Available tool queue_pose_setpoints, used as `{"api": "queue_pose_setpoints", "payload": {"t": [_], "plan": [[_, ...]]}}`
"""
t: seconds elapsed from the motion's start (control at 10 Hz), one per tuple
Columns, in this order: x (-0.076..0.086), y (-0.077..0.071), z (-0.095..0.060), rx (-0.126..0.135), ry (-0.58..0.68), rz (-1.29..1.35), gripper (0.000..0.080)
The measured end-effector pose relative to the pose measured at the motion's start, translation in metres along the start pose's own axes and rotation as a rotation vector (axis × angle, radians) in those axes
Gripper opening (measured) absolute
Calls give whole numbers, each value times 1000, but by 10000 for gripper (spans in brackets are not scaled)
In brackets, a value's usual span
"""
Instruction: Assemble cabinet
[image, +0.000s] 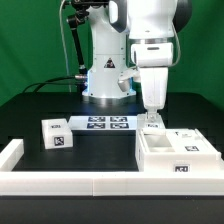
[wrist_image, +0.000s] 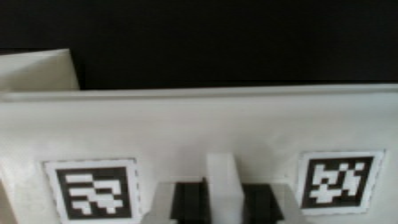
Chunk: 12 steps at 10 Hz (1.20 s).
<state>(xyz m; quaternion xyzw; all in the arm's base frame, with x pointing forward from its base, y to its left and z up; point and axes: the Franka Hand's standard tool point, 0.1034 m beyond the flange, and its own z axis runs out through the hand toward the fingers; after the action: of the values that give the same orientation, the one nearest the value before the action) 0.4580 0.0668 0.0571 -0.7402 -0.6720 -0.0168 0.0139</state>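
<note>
The cabinet body (image: 175, 152) is a large white box with inner compartments and tags, at the exterior view's right. My gripper (image: 152, 116) points straight down at its back left corner. In the wrist view a wide white tagged face of the cabinet (wrist_image: 214, 120) fills the lower part of the frame. A thin white upright wall (wrist_image: 221, 185) runs between my two dark fingers (wrist_image: 180, 203), which sit close against it on both sides. A smaller white tagged block (image: 55, 133) lies apart at the exterior view's left.
The marker board (image: 106, 123) lies flat in front of the robot base. A low white border rail (image: 90, 185) runs along the front and up the left side (image: 12, 153). Black cables hang behind the arm at the left.
</note>
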Motion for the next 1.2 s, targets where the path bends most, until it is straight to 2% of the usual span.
{"api": "queue_pose_setpoints", "payload": {"t": [0.4, 0.8, 1.1, 1.2], "plan": [[-1, 0, 0, 1, 0, 2, 68], [1, -1, 1, -42, 21, 13, 68], [0, 0, 1, -37, 18, 10, 68], [0, 0, 1, -27, 13, 7, 68]]}}
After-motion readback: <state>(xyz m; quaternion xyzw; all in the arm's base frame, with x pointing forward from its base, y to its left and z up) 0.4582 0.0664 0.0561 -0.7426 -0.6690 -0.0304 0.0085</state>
